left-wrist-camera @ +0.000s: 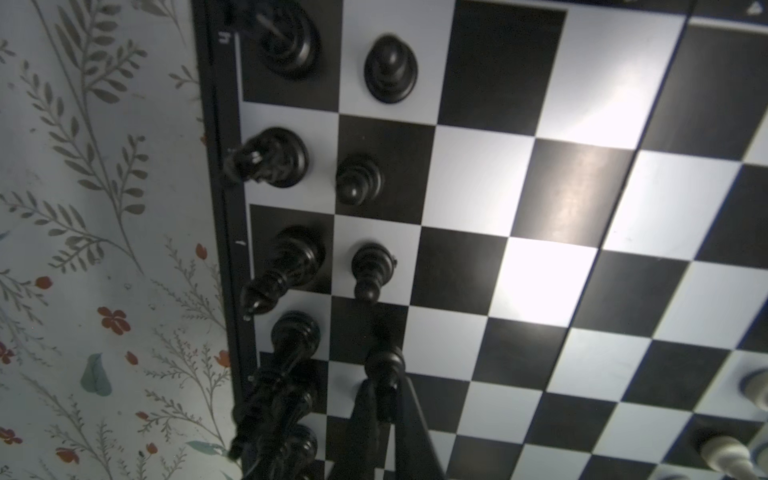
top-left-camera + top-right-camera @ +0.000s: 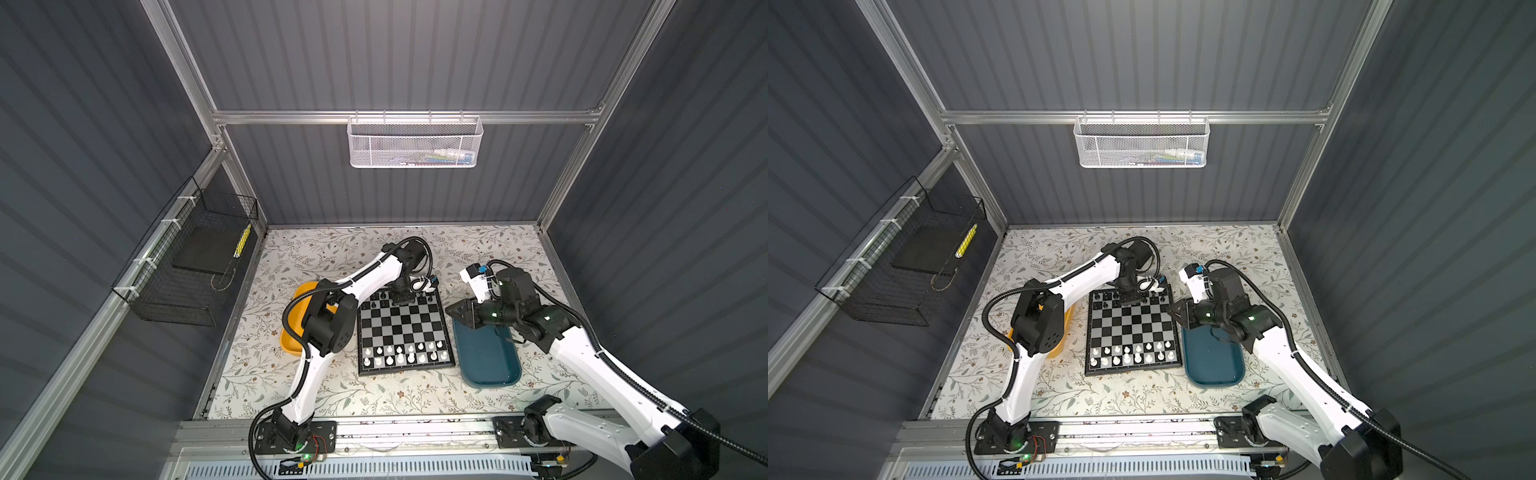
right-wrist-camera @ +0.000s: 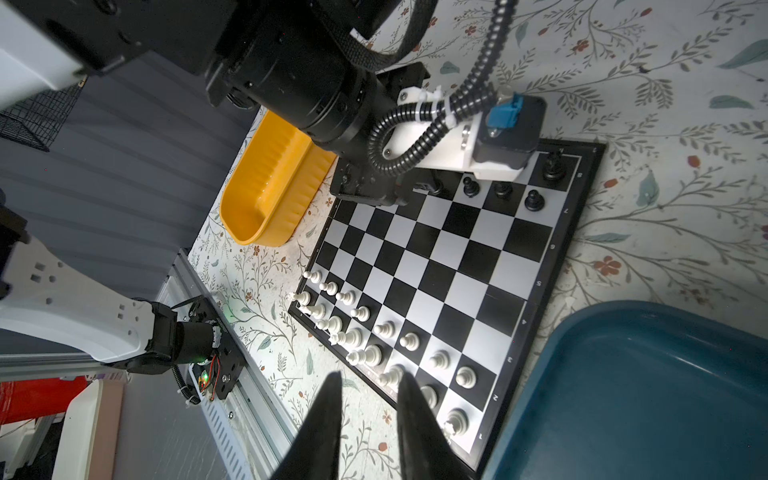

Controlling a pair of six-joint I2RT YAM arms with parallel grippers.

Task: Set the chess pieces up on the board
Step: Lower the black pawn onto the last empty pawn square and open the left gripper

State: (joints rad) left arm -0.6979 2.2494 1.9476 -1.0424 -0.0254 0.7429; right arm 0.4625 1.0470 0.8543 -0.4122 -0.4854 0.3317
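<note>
A: Where does the board point(image 2: 401, 328) sit?
B: Mid-table, between the yellow tray point(image 2: 291, 343) and the teal tray point(image 2: 492, 357). White chess pieces point(image 3: 409, 340) fill its two near rows; black ones stand along the far edge.
A: And the left gripper point(image 1: 382, 388)?
B: Over the far rows, clamped tight on a black pawn point(image 1: 384, 363).
A: The right gripper point(image 3: 370, 378)?
B: Right of the board, over the teal tray's far end, jaws slightly parted, holding nothing.

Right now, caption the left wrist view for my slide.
Left gripper shut on a black pawn at the board, beside standing black pieces.
</note>
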